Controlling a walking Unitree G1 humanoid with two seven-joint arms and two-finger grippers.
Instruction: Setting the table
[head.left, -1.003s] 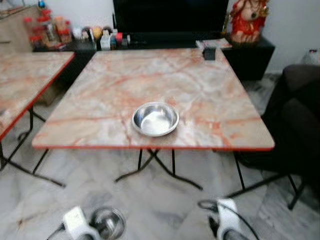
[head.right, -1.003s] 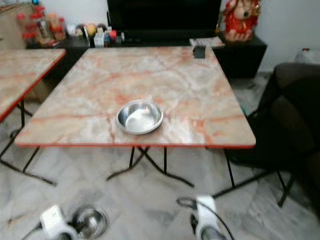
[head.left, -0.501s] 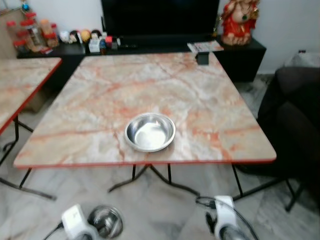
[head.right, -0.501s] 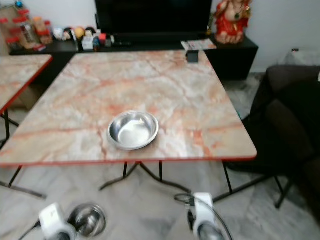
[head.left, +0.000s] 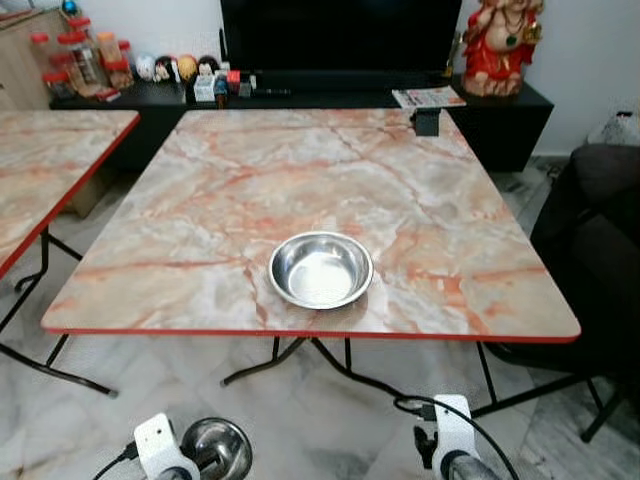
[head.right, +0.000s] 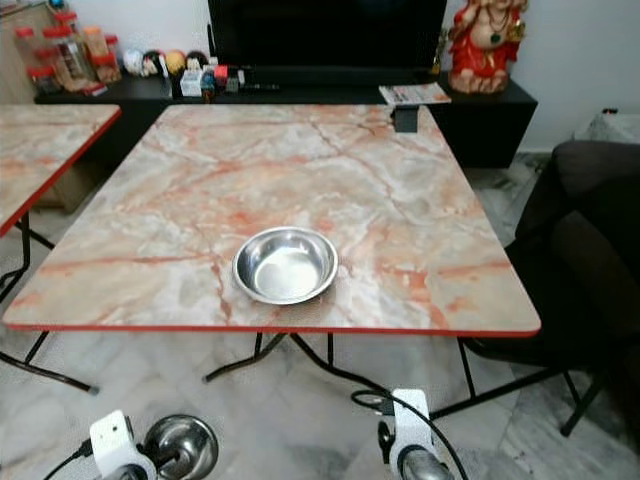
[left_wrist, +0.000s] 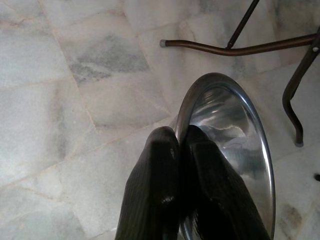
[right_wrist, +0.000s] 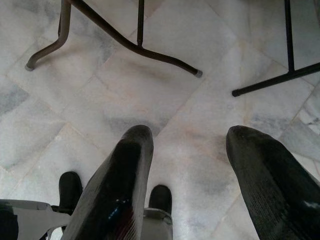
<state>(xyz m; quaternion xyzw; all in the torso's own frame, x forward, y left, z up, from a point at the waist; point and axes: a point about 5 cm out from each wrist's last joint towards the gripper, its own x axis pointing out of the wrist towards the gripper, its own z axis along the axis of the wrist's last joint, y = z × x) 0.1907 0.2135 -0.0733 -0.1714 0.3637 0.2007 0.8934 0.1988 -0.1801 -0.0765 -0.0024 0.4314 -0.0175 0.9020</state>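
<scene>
Marble-patterned table (head.left: 200, 200) with a red edge carries one steel bowl (head.left: 320, 269) near its front edge, centred. Behind it stands a black TV cabinet (head.left: 500, 110) with a red figurine (head.left: 503, 45). Left gripper (left_wrist: 180, 150), low over the tiled floor (left_wrist: 60, 100), has its fingers (left_wrist: 155, 190) clamped on the rim of a second steel bowl (left_wrist: 235, 145). Right gripper (right_wrist: 187, 140) hangs with fingers (right_wrist: 120, 185) spread wide, holding nothing.

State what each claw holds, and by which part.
The left claw pinches a steel bowl by its rim. The right claw is open, holding nothing.
</scene>
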